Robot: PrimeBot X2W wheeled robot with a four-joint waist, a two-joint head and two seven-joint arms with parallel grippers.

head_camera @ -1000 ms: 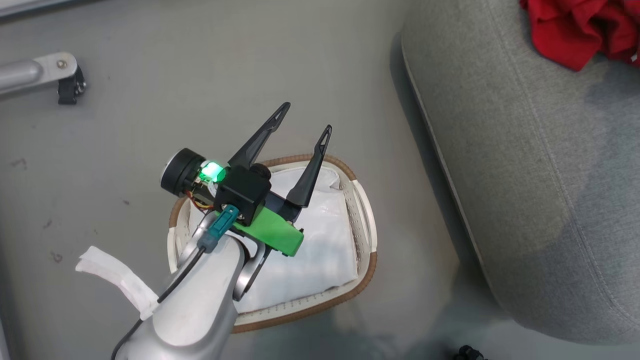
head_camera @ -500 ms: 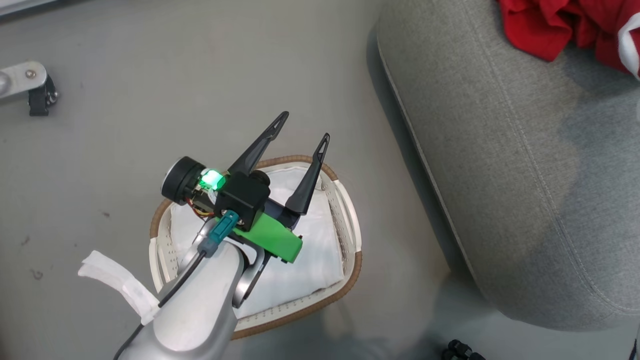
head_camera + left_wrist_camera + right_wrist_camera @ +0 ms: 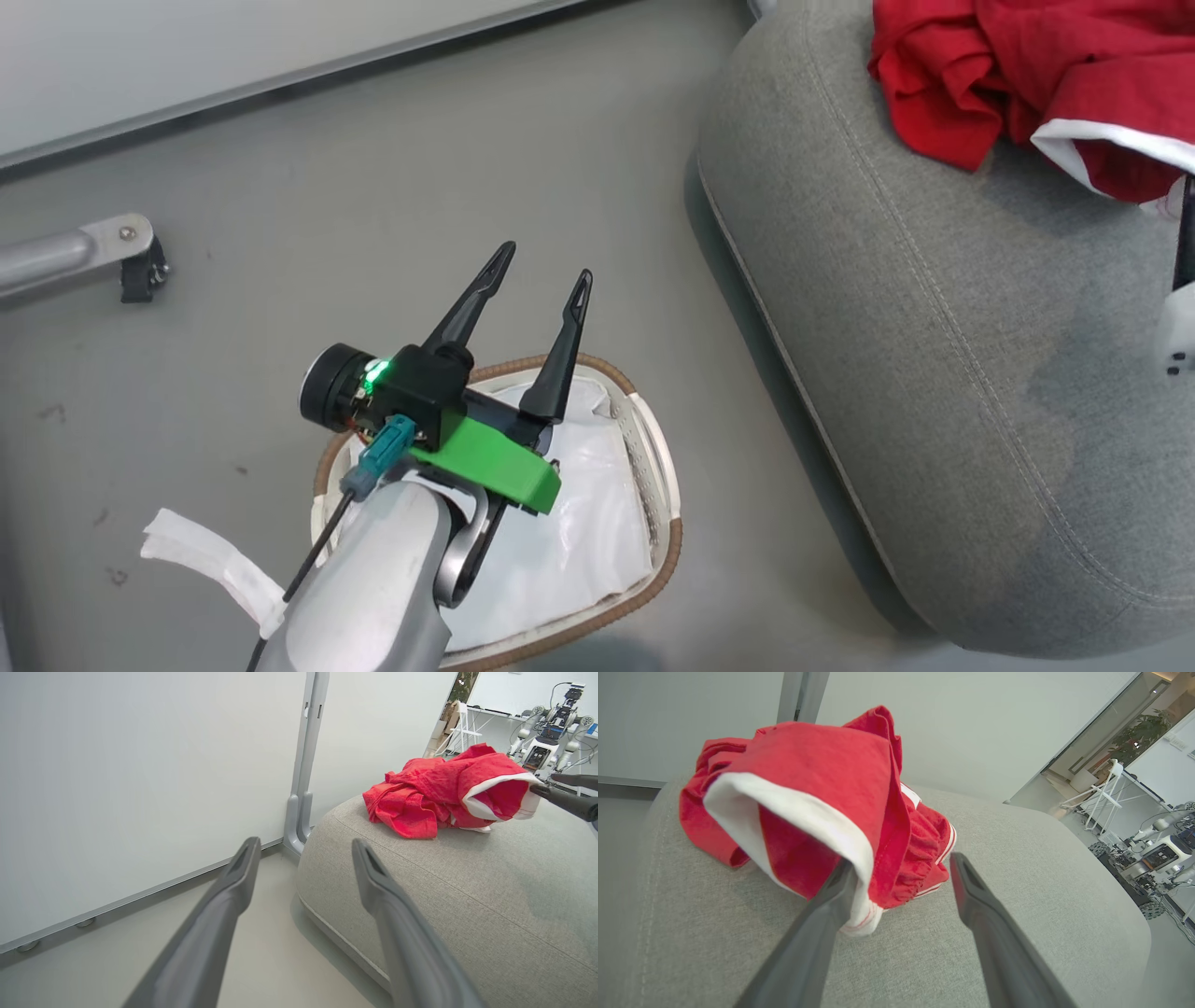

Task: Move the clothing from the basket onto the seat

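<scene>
Red shirts heaped on the grey cushion; basket down to its liner

The bright red soft fabric clothing with white trim point(image 3: 817, 788) lies bunched on the large grey woven-fabric seat point(image 3: 934, 355), well apart from the small oval white perforated basket with a brown woven rim point(image 3: 653, 485) on the floor; its white cloth liner point(image 3: 579, 551) shows no red where visible; the right gripper point(image 3: 903, 863) stands spread wide, clamping nothing, a white hem draped against one finger, so the drop looks done; the left gripper point(image 3: 546, 263) hangs wide open, empty, above the basket.

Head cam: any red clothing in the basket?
No, the basket shows white liner where visible; the red clothing lies on the grey seat.
</scene>
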